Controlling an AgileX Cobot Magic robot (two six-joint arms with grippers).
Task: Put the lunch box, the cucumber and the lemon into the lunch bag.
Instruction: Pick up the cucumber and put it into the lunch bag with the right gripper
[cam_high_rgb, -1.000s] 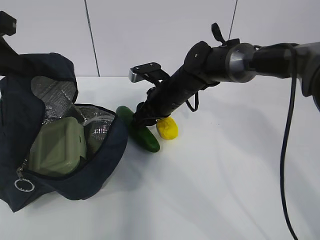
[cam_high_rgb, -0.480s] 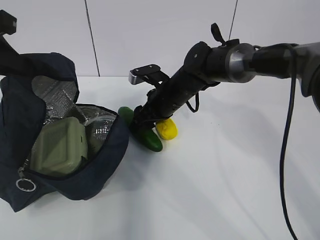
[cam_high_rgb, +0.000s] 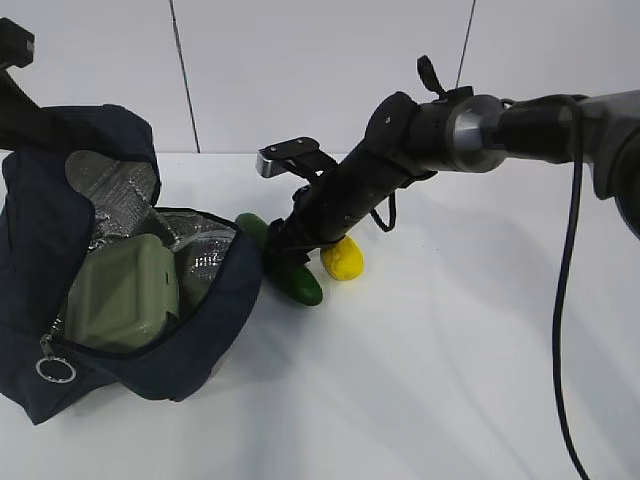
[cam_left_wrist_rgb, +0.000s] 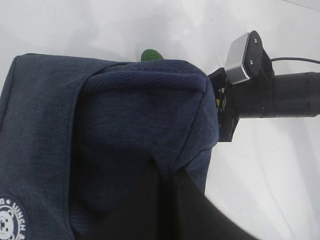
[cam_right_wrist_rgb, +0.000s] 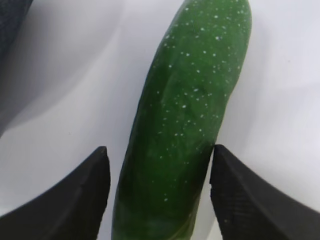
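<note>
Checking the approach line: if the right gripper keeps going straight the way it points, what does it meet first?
Most likely the cucumber, lying between the right gripper's open jaws, then the table under it.

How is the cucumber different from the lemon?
The cucumber is long and dark green with tiny pale specks; the lemon is short, rounded and bright yellow. The cucumber is clearly the bigger one. The cucumber lies closer to the open lunch bag, while the lemon sits on its far side from the bag. The right gripper straddles the cucumber, not the lemon. Both rest on the white table, outside the bag.
</note>
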